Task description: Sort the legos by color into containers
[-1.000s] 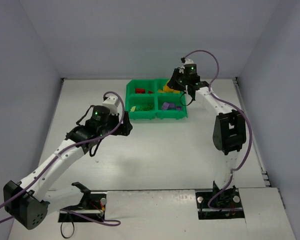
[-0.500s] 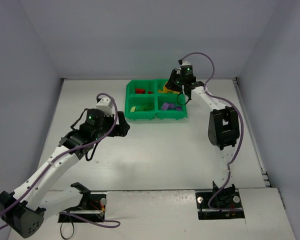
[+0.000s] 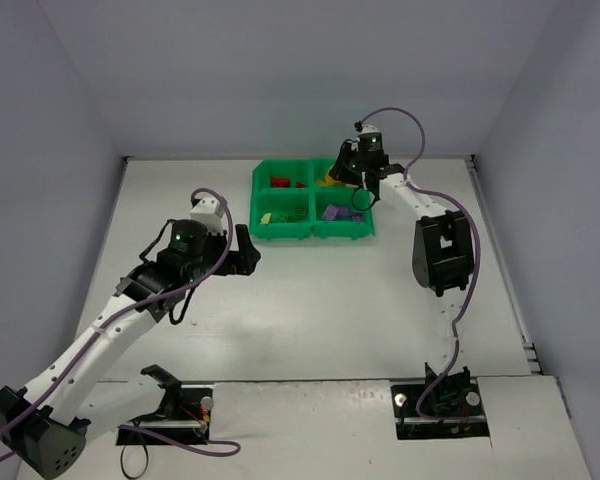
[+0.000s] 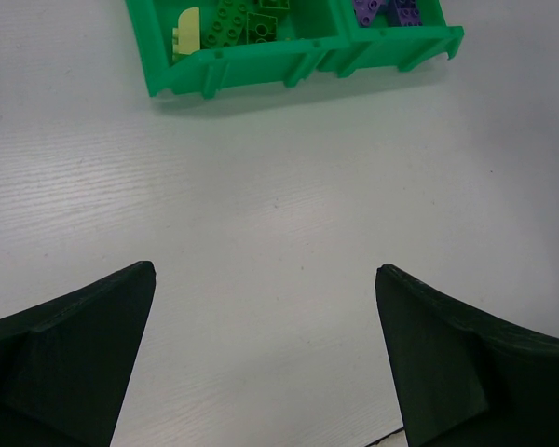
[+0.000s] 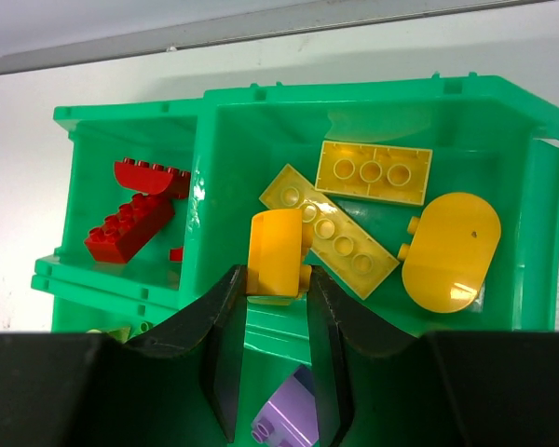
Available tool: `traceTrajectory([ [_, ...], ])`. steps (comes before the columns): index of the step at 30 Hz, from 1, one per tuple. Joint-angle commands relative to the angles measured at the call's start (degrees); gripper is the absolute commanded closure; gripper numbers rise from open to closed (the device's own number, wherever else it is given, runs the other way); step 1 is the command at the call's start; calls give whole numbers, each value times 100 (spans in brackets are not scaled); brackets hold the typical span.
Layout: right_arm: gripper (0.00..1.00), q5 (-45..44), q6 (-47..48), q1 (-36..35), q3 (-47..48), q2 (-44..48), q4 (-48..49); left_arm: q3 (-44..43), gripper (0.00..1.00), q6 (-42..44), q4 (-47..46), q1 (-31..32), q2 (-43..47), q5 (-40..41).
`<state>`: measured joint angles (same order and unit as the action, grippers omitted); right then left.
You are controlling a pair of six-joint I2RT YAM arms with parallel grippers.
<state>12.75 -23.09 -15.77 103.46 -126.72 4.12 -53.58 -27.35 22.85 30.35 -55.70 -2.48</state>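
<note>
The green tray [image 3: 314, 231] stands at the back of the table, with its four containers sorted by colour. Red legos [image 5: 130, 223] lie in the far left one and yellow legos [image 5: 374, 171] in the far right one. Green legos [image 4: 243, 20] fill the near left container and purple ones [image 4: 382, 9] the near right. My right gripper [image 5: 276, 279] hangs over the yellow container, shut on an orange lego [image 5: 278, 248]. My left gripper [image 4: 265, 270] is open and empty over bare table, in front of the tray's left side.
Grey walls close in the table on three sides, and the back wall [image 5: 261, 33] stands just behind the tray. Purple cables [image 3: 420, 130] loop off both arms. The arm bases [image 3: 435, 400] are bolted at the near edge.
My left gripper has opened wider and its arm has shifted slightly left. The right gripper has moved a little further over the tray's far right compartment, still gripping the orange lego.
</note>
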Motion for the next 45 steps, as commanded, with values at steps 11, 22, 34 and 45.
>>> traceTrajectory([
  [11,100,-124,-2,30,385,86,379,-56,3,-15,-114,-29,112,151],
  [22,52,-27,42,39,438,59,370,-188,3,81,-105,-29,-37,178],
  [34,31,16,138,109,87,849,370,-205,3,46,-105,-29,-20,134],
  [45,9,474,155,1137,-1555,2922,256,-661,3,-182,61,-221,-274,695],
])
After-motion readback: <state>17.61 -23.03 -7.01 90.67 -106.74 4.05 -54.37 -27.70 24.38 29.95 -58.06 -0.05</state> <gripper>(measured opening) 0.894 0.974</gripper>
